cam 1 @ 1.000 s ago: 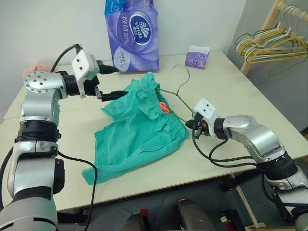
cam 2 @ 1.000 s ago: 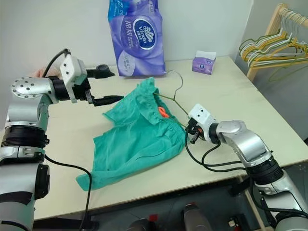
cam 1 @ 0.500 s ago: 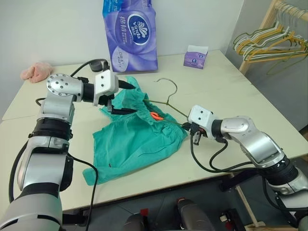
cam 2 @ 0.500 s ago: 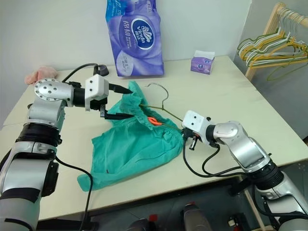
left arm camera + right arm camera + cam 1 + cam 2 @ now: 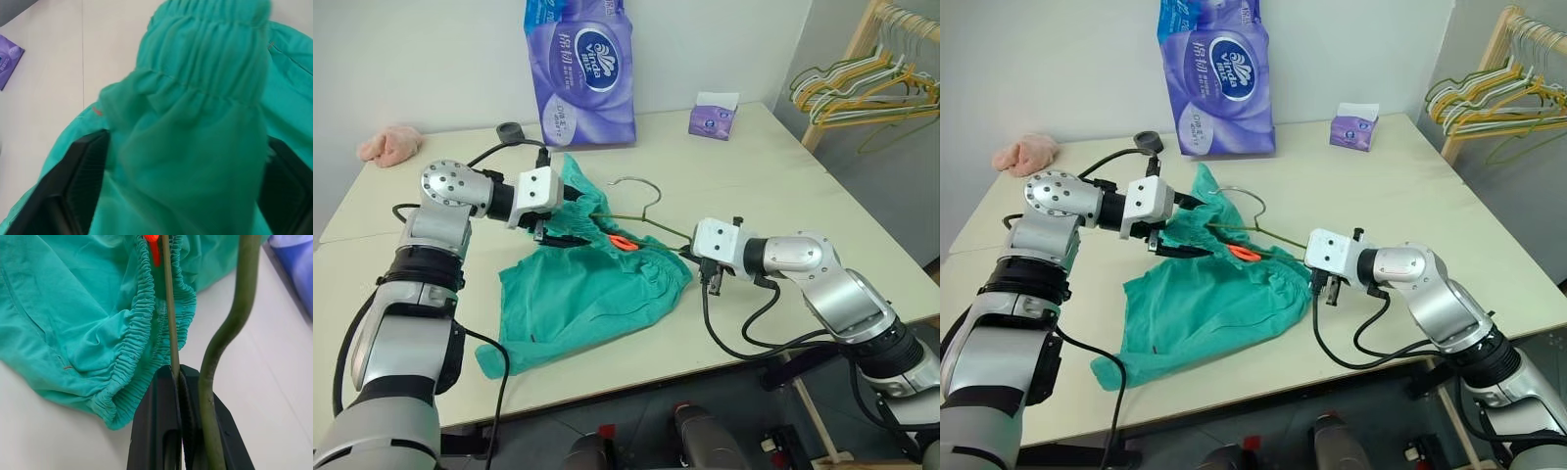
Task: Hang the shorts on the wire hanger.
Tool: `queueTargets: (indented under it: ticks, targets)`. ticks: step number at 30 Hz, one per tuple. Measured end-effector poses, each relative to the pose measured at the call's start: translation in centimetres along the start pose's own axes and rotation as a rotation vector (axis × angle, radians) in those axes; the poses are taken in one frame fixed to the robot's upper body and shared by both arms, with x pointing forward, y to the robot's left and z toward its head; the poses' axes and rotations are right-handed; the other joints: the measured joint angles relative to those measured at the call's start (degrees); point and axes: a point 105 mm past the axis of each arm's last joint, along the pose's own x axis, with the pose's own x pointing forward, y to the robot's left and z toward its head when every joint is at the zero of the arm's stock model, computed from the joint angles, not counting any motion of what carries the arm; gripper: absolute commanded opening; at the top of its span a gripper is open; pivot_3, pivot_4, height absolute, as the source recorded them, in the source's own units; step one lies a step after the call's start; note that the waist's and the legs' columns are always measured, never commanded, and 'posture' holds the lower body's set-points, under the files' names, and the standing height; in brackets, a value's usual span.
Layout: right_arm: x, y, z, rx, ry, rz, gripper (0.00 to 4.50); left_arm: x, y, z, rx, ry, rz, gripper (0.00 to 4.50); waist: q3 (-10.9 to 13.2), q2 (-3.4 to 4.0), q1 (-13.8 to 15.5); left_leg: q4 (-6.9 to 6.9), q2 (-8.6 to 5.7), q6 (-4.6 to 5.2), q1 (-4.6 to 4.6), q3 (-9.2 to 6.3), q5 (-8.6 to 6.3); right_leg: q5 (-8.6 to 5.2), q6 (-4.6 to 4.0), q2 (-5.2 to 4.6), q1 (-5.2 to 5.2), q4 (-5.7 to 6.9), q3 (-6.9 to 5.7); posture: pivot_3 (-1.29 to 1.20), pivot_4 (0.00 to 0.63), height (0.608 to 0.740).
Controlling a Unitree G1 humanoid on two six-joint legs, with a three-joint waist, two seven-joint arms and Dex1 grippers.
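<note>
the bench [image 5: 773, 186] is a broad, pale, smooth slab, and i have everything spread across its middle so both arms can reach. the shorts [image 5: 587, 294] lie there as a loose teal heap, soft thin cloth with a gathered, ribbed waistband and a small orange tag [image 5: 621, 242]; the legs trail toward 7 o'clock while the waist end is raised toward 12 o'clock.

my left tool [image 5: 570, 217] comes in from 9 o'clock. its two black fingers sit either side of a bunched fold of the waistband, part way closed with the cloth filling the gap between them; i judge it is starting to close to grip the waist, though whether it has really pinched the cloth i cannot tell.

my right tool [image 5: 180, 377] comes from 3 o'clock and is clamped tight on the hanger [image 5: 641, 206], gripping a thin straight run of the wire right beside the waistband edge. that keeps the frame steady and aimed into the opening. the hanger is slim dark olive wire, stiff and smooth, its curved hook showing above the cloth at 12 o'clock and one arm already running under the elastic near the tag.
</note>
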Motion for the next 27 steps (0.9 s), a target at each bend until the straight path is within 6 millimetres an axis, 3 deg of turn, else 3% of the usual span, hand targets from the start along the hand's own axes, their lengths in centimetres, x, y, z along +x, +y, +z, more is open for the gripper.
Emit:
queueTargets:
  ticks: [9,15,18,21,23,27]
  targets:
    - [-0.2,-0.4,0.0,-0.047,0.007,-0.016,0.00,0.4,-1.2,-0.2,-0.011,0.001,-0.058,0.16,0.0,-0.01,-0.3,0.00,0.00,0.00,0.00,-0.02,0.00,0.00,0.00,0.00,0.00,0.01,0.00,-0.24,0.084,0.740]
    - [-0.5,-0.2,-0.2,-0.078,0.007,0.016,0.00,0.6,-1.7,-0.1,0.012,0.001,-0.080,0.04,0.0,-0.02,-0.3,0.01,0.00,0.00,-0.01,-0.04,0.00,0.00,0.00,0.00,0.00,0.02,-0.02,-0.24,0.084,0.740]
    - [-1.0,0.2,-0.5,-0.128,0.006,0.060,0.75,0.9,-2.0,-0.1,0.014,-0.002,-0.090,0.03,0.0,-0.02,-0.3,0.01,0.00,0.00,-0.01,-0.04,0.00,0.00,0.00,0.00,0.00,0.02,-0.02,-0.24,0.085,0.740]
    - [-1.9,0.4,-1.8,-0.187,0.051,0.105,1.82,1.0,-2.2,-0.2,0.003,0.000,-0.096,0.01,0.0,-0.04,-0.3,0.02,0.00,0.00,-0.01,-0.03,0.00,0.00,0.00,0.00,0.01,0.01,-0.04,-0.24,0.088,0.740]
    - [-2.6,0.3,-3.8,-0.206,0.115,0.117,2.49,1.0,-2.1,-0.1,-0.001,-0.003,-0.096,0.01,0.0,-0.04,-0.2,0.03,-0.01,0.00,-0.01,-0.02,0.00,0.00,0.00,0.00,0.02,0.01,-0.03,-0.24,0.090,0.740]
    - [-6.7,-1.0,-9.7,-0.172,0.344,0.118,3.86,0.6,-2.6,-0.9,-0.037,0.019,-0.095,0.00,0.0,-0.04,-0.1,0.02,-0.03,0.00,0.02,0.05,0.00,-0.01,0.01,-0.02,0.01,0.02,0.02,-0.24,0.095,0.740]
